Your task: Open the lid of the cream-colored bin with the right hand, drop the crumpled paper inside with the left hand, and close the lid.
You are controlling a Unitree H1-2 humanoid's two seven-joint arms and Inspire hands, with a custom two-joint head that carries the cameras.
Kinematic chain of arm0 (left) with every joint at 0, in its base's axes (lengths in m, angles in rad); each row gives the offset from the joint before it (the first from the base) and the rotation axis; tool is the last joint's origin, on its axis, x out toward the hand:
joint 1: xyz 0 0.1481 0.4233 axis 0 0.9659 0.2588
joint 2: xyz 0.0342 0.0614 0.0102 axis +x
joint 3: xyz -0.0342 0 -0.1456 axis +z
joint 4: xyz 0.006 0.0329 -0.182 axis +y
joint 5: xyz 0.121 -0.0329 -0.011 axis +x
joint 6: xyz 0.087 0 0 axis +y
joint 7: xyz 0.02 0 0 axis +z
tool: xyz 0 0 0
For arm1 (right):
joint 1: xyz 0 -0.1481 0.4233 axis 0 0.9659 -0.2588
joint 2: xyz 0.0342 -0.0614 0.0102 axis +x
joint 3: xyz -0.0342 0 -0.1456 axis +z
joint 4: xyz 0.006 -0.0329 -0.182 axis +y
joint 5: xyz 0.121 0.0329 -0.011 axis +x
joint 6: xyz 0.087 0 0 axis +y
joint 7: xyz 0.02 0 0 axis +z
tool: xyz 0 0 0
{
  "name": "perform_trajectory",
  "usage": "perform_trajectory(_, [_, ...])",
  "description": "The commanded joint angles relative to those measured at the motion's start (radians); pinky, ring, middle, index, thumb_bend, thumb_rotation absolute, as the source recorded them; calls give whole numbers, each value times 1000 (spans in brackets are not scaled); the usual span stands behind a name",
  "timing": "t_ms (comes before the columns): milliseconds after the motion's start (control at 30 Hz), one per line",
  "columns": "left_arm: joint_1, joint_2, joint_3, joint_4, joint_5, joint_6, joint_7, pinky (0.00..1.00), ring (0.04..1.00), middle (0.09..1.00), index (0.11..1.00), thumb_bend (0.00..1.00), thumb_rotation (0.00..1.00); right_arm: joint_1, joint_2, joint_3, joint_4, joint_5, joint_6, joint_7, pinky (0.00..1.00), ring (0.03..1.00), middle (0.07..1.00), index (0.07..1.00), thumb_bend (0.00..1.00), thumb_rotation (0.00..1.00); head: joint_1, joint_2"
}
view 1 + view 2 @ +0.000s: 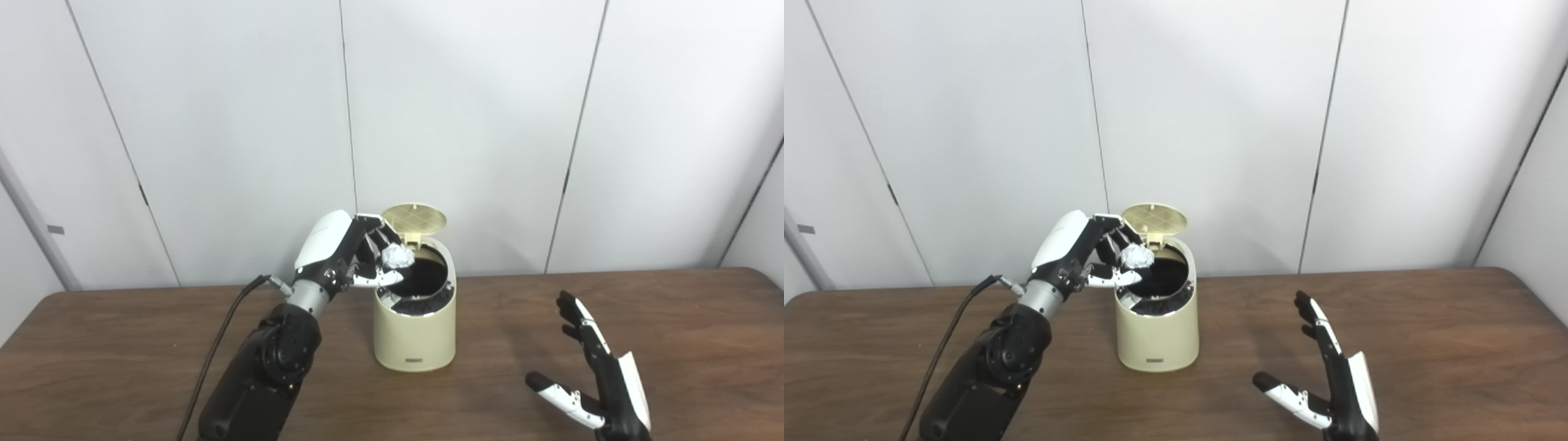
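Note:
The cream-colored bin (416,334) stands at the middle of the wooden table (674,318). Its round lid (414,219) is flipped up at the back, and the dark inside shows. My left hand (358,254) hovers at the bin's left rim, shut on the crumpled paper (397,256), a small white ball held over the opening. My right hand (591,373) is open, fingers spread, well above the table to the right of the bin and apart from it.
White wall panels (465,122) rise right behind the table's far edge. A black cable (214,349) runs along my left arm down to the front edge. Bare wood lies on both sides of the bin.

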Motion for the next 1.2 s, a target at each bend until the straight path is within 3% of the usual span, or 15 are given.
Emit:
perform_trajectory(0, [-43, -2, -7, -36, -6, -7, -13, 448, 489, 472, 512, 522, 0, 26, 40, 25, 37, 5, -30, -9, 846, 896, 898, 912, 951, 689, 0, -1])
perform_trajectory(233, [-43, 0, -7, -48, -2, 10, -29, 463, 499, 474, 512, 522, 0, 28, 40, 26, 29, -12, -16, -12, 837, 889, 892, 912, 958, 700, 0, 1])
perform_trajectory(267, [-43, 0, -7, -49, -3, 10, -31, 466, 503, 498, 532, 756, 9, 27, 40, 25, 30, -11, -16, -12, 841, 890, 891, 913, 962, 703, 1, 1])
perform_trajectory(300, [-43, 0, -7, -49, -4, 9, -33, 467, 508, 517, 543, 901, 15, 27, 40, 25, 30, -11, -15, -12, 843, 891, 891, 914, 966, 703, 1, 1])
perform_trajectory(400, [-43, 0, -4, -50, -13, 11, -42, 472, 522, 540, 560, 991, 35, 26, 40, 25, 32, -5, -20, -10, 846, 894, 895, 916, 963, 696, 1, 1])
perform_trajectory(800, [-49, 18, -28, -52, 3, 18, -71, 567, 660, 690, 677, 1000, 185, 25, 38, 26, 36, 3, -25, -8, 847, 894, 896, 915, 975, 700, -1, 1])
perform_trajectory(1167, [-43, 15, -27, -63, 4, 25, -71, 580, 675, 707, 701, 1000, 185, 28, 38, 25, 27, 6, -17, -5, 856, 898, 898, 917, 976, 699, 2, 3])
